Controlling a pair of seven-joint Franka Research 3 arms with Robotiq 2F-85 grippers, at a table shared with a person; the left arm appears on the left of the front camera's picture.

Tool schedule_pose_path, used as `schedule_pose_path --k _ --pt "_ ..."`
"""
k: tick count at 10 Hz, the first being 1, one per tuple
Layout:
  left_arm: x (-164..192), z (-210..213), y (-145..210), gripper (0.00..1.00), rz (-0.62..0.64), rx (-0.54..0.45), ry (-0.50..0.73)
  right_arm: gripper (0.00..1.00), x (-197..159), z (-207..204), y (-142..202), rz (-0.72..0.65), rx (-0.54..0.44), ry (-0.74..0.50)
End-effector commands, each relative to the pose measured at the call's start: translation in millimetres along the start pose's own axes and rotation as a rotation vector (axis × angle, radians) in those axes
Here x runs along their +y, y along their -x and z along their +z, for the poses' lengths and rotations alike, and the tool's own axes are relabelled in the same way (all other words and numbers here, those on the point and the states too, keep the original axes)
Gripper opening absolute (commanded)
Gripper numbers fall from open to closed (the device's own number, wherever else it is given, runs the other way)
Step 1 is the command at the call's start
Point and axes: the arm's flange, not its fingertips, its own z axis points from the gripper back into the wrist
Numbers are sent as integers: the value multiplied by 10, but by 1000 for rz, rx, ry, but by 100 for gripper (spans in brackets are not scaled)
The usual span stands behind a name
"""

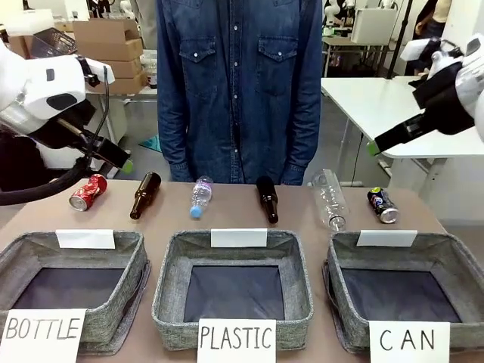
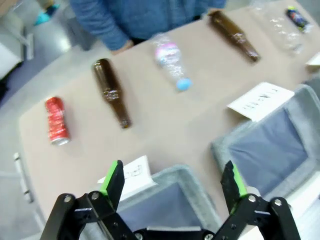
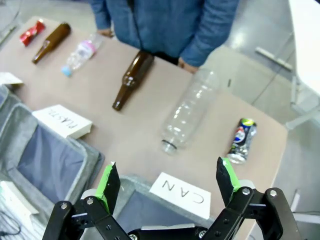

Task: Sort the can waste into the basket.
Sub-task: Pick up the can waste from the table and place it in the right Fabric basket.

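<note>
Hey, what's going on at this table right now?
Nothing is being handled yet. The left gripper and right gripper both hang open above the table, holding nothing. The red can lies at the row's left end, the black can at its right end just behind the CAN basket, which has no cans in it. A person stands at the far side.

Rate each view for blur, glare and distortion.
Front view: sharp, evenly lit, soft shadows. Left wrist view: blurred across the table, the red can smeared, its own fingers crisp, table edge bowed by the lens. Right wrist view: mostly sharp, CAN card legible, faint glare on the clear bottle.
</note>
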Motion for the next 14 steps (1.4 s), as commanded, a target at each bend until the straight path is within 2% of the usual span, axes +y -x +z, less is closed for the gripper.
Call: schedule_pose_path --k 1,2,3,4,5,6,7,9,10,11,12,14 --pt "261 256 -42 100 83 6 448 100 -218 28 127 -129 -16 -235" --pt "581 440 54 100 210 -8 679 100 -449 109 261 -331 -49 -442" --pt "849 515 194 100 301 -13 838 100 -636 185 368 -514 20 -623" --pt "1073 526 362 100 368 -40 959 100 -820 232 477 -663 60 -733" --pt "1269 483 538 100 438 -72 1056 100 -995 287 585 -790 49 -830" --pt "1473 385 737 100 525 -116 1135 100 -1136 340 694 -870 -4 -860" --pt "1603 290 914 100 594 -144 1179 100 -1200 398 762 -892 -35 -846" --pt "1795 252 1150 100 698 -198 1203 100 -1242 486 817 -905 -60 -759" --pt "1821 254 1121 100 729 -194 1118 100 -1214 458 815 -884 -70 -603" --pt "1749 217 980 100 717 -73 925 100 -1359 462 898 -879 -58 -835" --pt "1891 176 1349 100 733 -209 1214 100 -1359 462 898 -879 -58 -835" --pt "1891 176 1349 100 733 -209 1214 100 -1359 462 898 -879 -58 -835"
